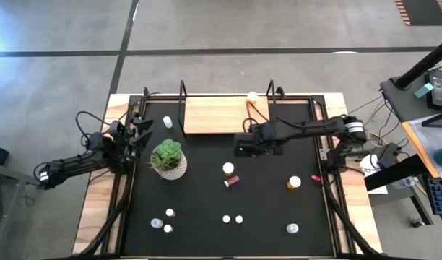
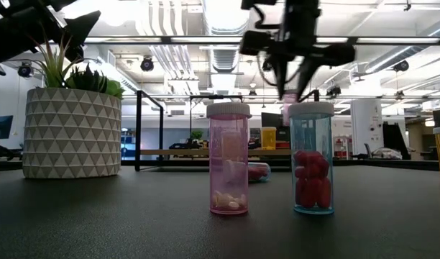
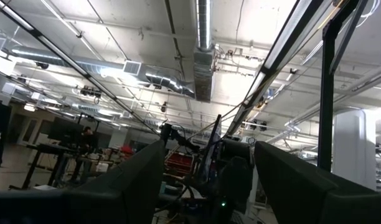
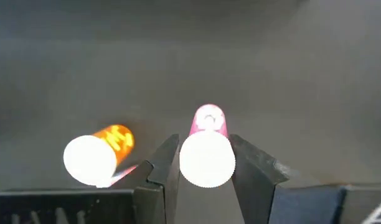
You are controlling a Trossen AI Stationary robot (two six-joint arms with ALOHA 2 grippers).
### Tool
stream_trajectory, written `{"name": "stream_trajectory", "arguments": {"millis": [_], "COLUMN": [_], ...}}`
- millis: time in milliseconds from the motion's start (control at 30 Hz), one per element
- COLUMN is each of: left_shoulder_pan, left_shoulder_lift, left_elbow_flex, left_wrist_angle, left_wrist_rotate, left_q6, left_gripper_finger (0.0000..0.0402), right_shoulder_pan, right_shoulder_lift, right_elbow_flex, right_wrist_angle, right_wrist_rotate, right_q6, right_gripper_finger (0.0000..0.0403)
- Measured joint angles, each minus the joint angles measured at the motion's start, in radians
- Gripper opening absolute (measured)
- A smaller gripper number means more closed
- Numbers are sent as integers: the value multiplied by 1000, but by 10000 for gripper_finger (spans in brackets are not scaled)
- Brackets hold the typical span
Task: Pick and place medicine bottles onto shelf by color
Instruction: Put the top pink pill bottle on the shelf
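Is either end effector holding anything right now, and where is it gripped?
The right end effector holds a pink medicine bottle, pinched at its white cap. The left end effector is open and empty.

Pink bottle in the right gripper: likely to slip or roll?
Pink bottle looks like rigid plastic, probably light. Right gripper pinches only its round cap, so it may pivot. Being cylindrical, it would likely roll if laid down.

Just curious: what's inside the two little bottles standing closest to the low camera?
The pink bottle holds pale pills at its bottom. The clear bottle holds red ones. Under the white caps nothing shows.
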Motion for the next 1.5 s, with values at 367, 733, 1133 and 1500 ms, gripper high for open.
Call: {"name": "stream_trajectory", "arguments": {"millis": [367, 733, 1133, 1500], "left_shoulder_pan": [0, 0, 0, 0], "left_shoulder_lift": [0, 0, 0, 0], "left_elbow_flex": [0, 0, 0, 0], "left_wrist_angle": [0, 0, 0, 0], "left_wrist_rotate": [0, 0, 0, 0], "left_q6": [0, 0, 0, 0], "left_gripper_finger": [233, 233, 233, 233], "right_shoulder_pan": [-131, -321, -470, -522], "right_shoulder_lift": [128, 288, 414, 499], "right_elbow_flex": [265, 524, 608, 667], "right_wrist_angle": [-123, -210, -210, -184], "right_wrist_rotate": [-23, -27, -176, -212], "right_q6": [-266, -675, -1028, -1185], "right_gripper_finger": [109, 109, 109, 109]}}
